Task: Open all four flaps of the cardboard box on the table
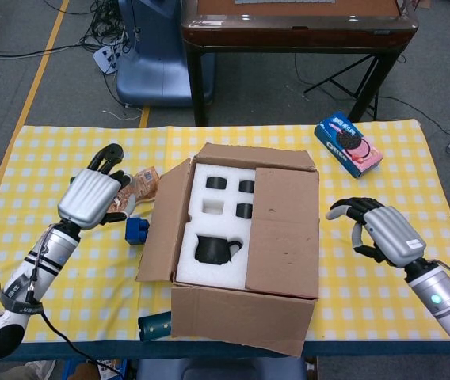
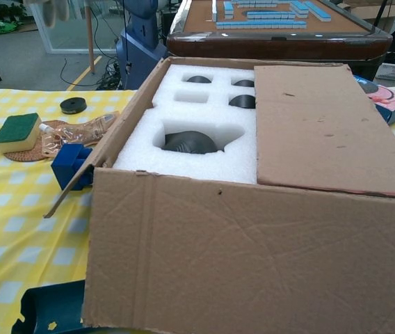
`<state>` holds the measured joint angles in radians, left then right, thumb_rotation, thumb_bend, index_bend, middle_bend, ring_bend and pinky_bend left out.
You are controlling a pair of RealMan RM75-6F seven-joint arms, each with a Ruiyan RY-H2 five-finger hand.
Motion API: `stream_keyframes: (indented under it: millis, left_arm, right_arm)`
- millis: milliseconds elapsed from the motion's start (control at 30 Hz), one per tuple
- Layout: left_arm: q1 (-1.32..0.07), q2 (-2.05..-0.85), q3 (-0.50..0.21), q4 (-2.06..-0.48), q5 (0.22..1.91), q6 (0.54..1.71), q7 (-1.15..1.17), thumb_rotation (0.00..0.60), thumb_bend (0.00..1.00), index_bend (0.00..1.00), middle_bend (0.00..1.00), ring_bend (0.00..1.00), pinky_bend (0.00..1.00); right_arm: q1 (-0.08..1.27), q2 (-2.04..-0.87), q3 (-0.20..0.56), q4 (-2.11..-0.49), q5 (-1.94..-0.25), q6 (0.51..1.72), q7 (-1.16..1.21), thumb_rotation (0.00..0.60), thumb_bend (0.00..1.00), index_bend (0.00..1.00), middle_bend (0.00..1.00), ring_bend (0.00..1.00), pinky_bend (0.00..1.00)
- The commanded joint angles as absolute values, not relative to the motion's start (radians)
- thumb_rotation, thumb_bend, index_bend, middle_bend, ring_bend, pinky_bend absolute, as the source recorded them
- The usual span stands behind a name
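The cardboard box (image 1: pixel 241 237) stands mid-table. Its left flap (image 1: pixel 162 226) leans outward, its front flap (image 1: pixel 237 317) hangs down, and its back flap (image 1: pixel 253 156) is folded back. The right flap (image 1: pixel 283 229) lies flat over the right half of the box. White foam (image 1: pixel 209 229) holding a black teapot (image 1: pixel 213 251) shows on the left. My left hand (image 1: pixel 90 196) hovers left of the box, apart from the flap, fingers bent, holding nothing. My right hand (image 1: pixel 383 229) is just right of the box, fingers bent and empty, not touching it. The chest view shows the right flap (image 2: pixel 323 125) and left flap (image 2: pixel 97 149), but neither hand clearly.
A blue block (image 1: pixel 135 229) sits against the left flap. A green sponge (image 2: pixel 17 132), a cork mat (image 2: pixel 44 142) and a black puck (image 2: pixel 73 105) lie further left. A cookie box (image 1: pixel 348 142) is at the back right. A dark teal object (image 1: pixel 155 324) lies at the front edge.
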<state>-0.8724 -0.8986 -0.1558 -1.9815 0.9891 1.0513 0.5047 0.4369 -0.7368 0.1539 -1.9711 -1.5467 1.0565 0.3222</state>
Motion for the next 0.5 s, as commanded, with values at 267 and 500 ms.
stream_keyframes:
  millis: [267,500]
  left_arm:
    - [-0.755,-0.932,-0.129,-1.935,1.01,1.137,0.423,0.112,0.57,0.44,0.43,0.16,0.0]
    - [-0.686,-0.952,-0.112,-1.912,1.11,1.192,0.36,0.113,0.57,0.44,0.43,0.16,0.0]
  right_arm:
    - [0.635,-0.886,0.209,-1.938,-1.52,0.872,0.118,0.6,1.0,0.37,0.38,0.22,0.21]
    - [0.737,-0.993,0.22,-1.888,-1.484,0.785,0.03,0.6,1.0,0.39,0.39,0.22,0.21]
